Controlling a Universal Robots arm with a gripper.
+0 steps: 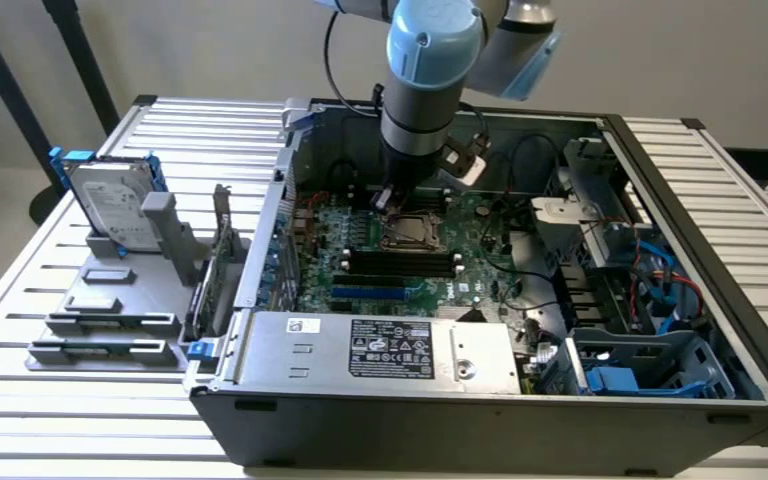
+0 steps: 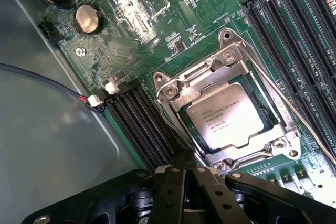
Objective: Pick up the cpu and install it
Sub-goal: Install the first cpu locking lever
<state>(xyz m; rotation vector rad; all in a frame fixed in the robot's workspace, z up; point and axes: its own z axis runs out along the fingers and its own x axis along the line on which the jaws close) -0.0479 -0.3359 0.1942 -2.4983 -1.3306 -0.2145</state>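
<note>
We see the cpu (image 2: 224, 118) lying flat inside the socket frame (image 2: 229, 109) on the motherboard (image 2: 157, 30), its pale silver top facing up and its edges square with the metal frame around it, so we judge it already seated rather than still waiting to be picked. The gripper (image 2: 185, 174) hangs just above the board near the socket's edge, its black fingers (image 2: 173, 192) pressed together with nothing between them, which fits a part that has been let go. In the exterior view the arm (image 1: 427, 90) stands nearly upright over the open computer case (image 1: 491, 400), reaching straight down toward the socket. The hard drive (image 1: 107, 205) rests upright in its gray holder, well apart on the exterior view's left.
</note>
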